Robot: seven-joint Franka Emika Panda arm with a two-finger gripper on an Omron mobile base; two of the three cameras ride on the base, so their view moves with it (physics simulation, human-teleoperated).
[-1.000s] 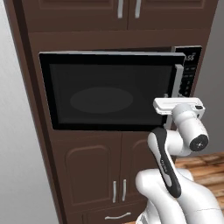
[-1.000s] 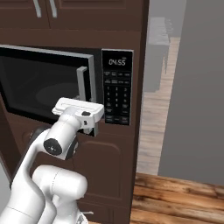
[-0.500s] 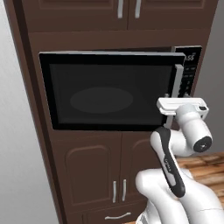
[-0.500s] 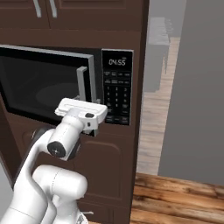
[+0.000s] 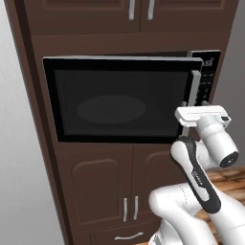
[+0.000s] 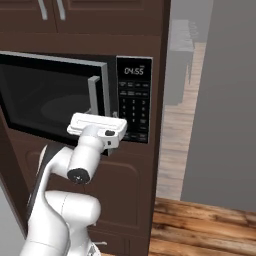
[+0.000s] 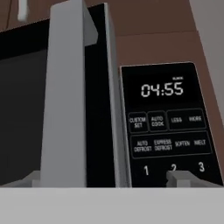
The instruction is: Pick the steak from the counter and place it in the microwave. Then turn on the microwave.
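Microwave [image 5: 124, 107] sits straight ahead of the fingers [image 7: 189, 178], built into a dark brown cabinet [image 5: 95, 186] that runs above and below it. The fingers are spread wide and hold nothing. The grey handle [image 7: 63, 100] rises in the gap between them, close to the left tip, while the right tip sits just under the keypad [image 7: 168, 135], by the number keys.

My main worry is the door [image 6: 50, 100]. Its edge beside the handle seems to stand a little proud of the keypad panel, and I cannot tell whether it is latched. If it is ajar, pressing start would probably do nothing. The second risk comes from the wide spread. If the hand moves in toward the keypad like this, the left tip or the hand body could catch the handle, or a tip could land between two small keys and set the wrong mode. Bringing the tips together first and lining one up on the chosen key would likely be safer. Whether the steak lies inside I cannot tell, because the glass is too dark. If it is not in there, turning the oven on would be wasted.

The microwave itself is wide and black, with a thin grey frame around a dark glass door. A faint oval turntable [image 5: 111, 109] shows through the glass. The lit display [image 7: 162, 89] above the right tip reads 04:55, with two rows of labelled keys beneath it.
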